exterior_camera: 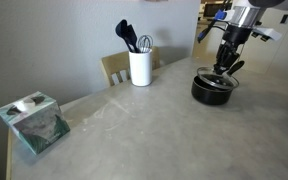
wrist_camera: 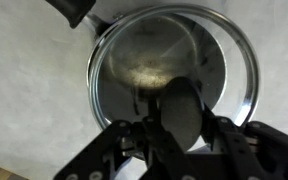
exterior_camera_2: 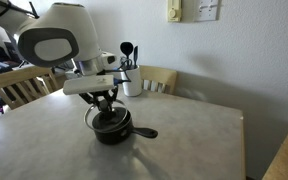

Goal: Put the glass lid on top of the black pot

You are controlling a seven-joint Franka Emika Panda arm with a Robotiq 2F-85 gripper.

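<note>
The black pot (exterior_camera: 210, 93) stands on the grey table, with its long handle (exterior_camera_2: 144, 132) sticking out sideways; it shows in both exterior views (exterior_camera_2: 112, 128). The glass lid (wrist_camera: 144, 60) is held tilted just above the pot's mouth. My gripper (wrist_camera: 182, 118) is straight above it, and its two fingers close on the lid's black knob (wrist_camera: 181, 105). The gripper also shows in both exterior views (exterior_camera: 225, 70) (exterior_camera_2: 105, 108). The pot's handle base sits at the top of the wrist view (wrist_camera: 72, 8).
A white utensil holder (exterior_camera: 140, 68) with black utensils stands at the table's back edge, also in an exterior view (exterior_camera_2: 131, 84). A tissue box (exterior_camera: 34, 122) sits near a table corner. Wooden chairs (exterior_camera_2: 24, 85) (exterior_camera_2: 160, 78) stand behind the table.
</note>
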